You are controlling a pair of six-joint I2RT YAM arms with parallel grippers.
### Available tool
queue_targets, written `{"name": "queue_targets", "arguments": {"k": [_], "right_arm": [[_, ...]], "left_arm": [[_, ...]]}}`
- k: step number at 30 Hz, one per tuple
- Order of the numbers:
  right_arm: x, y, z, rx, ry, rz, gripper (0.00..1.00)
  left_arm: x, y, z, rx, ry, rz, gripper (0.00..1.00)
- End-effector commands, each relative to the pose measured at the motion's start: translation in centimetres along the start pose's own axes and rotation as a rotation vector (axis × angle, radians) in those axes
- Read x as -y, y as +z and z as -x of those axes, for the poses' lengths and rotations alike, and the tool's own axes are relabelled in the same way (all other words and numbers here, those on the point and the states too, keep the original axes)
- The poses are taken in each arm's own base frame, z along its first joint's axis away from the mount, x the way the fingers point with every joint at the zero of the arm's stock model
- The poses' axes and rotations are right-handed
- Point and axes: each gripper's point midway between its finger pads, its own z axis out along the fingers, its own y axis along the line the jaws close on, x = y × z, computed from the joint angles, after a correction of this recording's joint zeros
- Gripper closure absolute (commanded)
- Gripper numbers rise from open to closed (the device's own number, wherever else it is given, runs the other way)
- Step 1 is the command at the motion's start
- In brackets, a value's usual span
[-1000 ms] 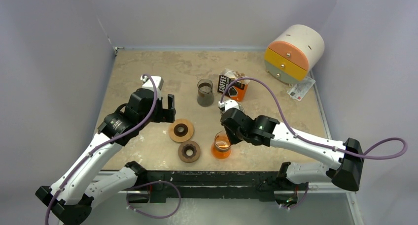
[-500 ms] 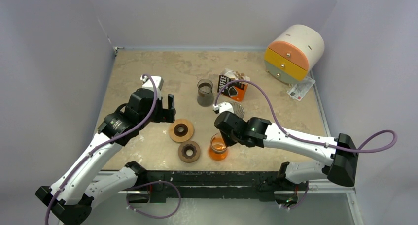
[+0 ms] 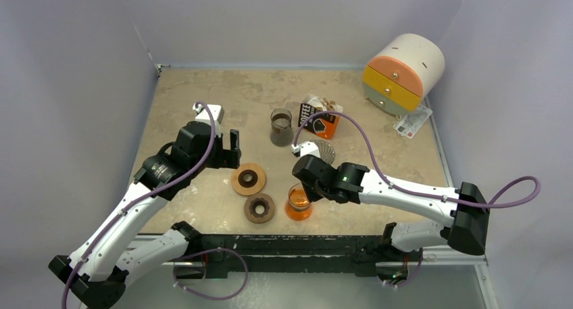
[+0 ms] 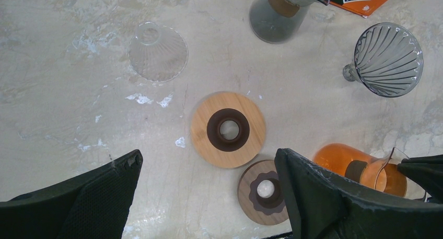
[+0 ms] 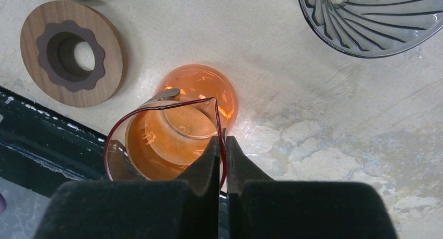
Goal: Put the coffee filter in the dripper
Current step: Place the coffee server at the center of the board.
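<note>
Top external view, entries by size: stone-patterned table [image 3: 189, 99]; drum-shaped drawer cabinet [image 3: 404, 72] at the far right corner, unchanged. The left gripper [image 3: 233, 150] hangs over the table where it was a second ago, its fingers wide apart and holding nothing. The right gripper [image 5: 221, 145] has its fingers pinched on the rim of the orange glass carafe [image 5: 177, 129]. This arm and the carafe have shifted slightly left since the earlier frame. Orange coffee box [image 3: 319, 117] and grey glass carafe [image 3: 281, 127], mid-table, unmoved. The ribbed grey dripper [image 4: 387, 59] stands upright just beside the box; the arm's shift has uncovered it. Clear glass dripper [image 4: 158, 52]. Light wood ring [image 3: 236, 180]; dark wood ring [image 5: 114, 53] near it. The coffee filter cannot be picked out in any view.
</note>
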Motion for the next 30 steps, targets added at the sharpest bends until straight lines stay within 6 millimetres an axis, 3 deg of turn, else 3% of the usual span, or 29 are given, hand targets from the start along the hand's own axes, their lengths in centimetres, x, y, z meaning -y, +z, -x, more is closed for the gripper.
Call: {"name": "queue_targets", "arguments": {"k": [1,7,13,18,26,30], "right_arm": [[-0.2,0.0,0.7,0.037,0.025,-0.007,0.95],[-0.4,-0.2,0.9,0.04,0.027,-0.001,0.83],[-0.6,-1.0,1.4,0.049,0.045,0.014,0.63],[-0.8,-2.7,2.6,0.091,0.066,0.044,0.43],[0.1,-5.8,3.8,0.169,0.101,0.074,0.3],[1.0,-6.9,3.5,0.197,0.122,0.08,0.28]], "left_arm": [[0.2,0.1,0.2,0.013,-0.021,-0.008,0.03],[0.0,0.0,0.3,0.018,-0.024,0.005,0.01],[-0.1,0.1,0.6,0.023,-0.025,0.018,0.0],[1.0,0.1,0.5,0.009,-0.057,-0.035,0.0],[1.6,-0.8,-1.6,-0.097,-0.171,-0.047,0.04],[1.9,-1.2,-3.8,-0.196,-0.257,-0.04,0.07]]}}
